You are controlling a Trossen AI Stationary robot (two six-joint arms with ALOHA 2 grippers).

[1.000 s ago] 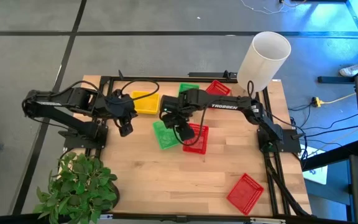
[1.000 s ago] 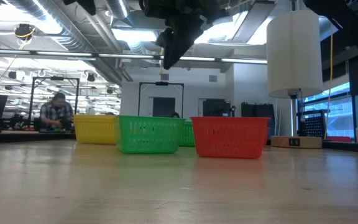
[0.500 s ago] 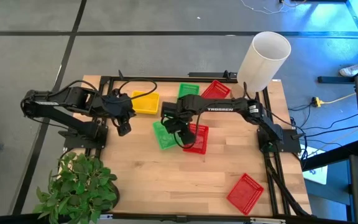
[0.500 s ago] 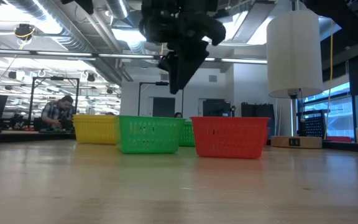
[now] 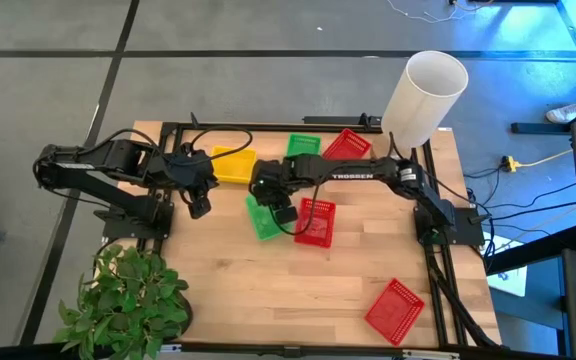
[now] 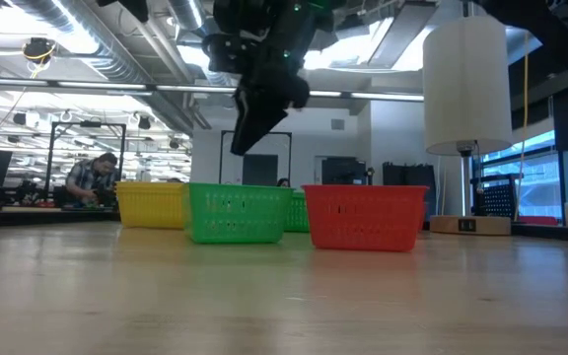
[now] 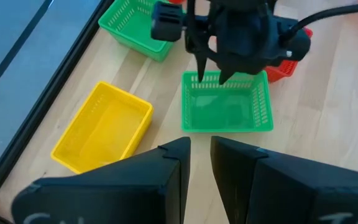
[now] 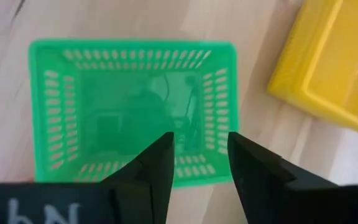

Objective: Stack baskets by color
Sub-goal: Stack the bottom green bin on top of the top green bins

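A green basket [image 5: 259, 220] rests on its bottom on the table, with a red basket [image 5: 316, 224] just to its right. My right gripper [image 5: 283, 211] hangs open above the green basket [image 8: 132, 112], fingers slanting down and clear of its rim [image 6: 237, 187]. In the right wrist view the gripper [image 8: 201, 155] stands over the basket's long wall. A yellow basket [image 5: 234, 165], a second green one [image 5: 304, 146] and a second red one [image 5: 350, 143] stand farther back. A third red basket [image 5: 395, 309] lies near the front right. My left gripper [image 5: 200, 206] waits at the left, fingers a narrow gap apart, holding nothing.
A tall white cylinder [image 5: 425, 95] stands at the table's far right corner. A potted plant [image 5: 128, 300] fills the near left corner. Bare wood lies across the near middle of the table [image 5: 288, 300]. A person [image 6: 89, 177] sits in the room behind.
My right gripper has come down and gone toward the table's left, from over the seam between the red and green baskets to over the green one, and has turned a little. Its fingers have stayed open. The baskets have not moved.
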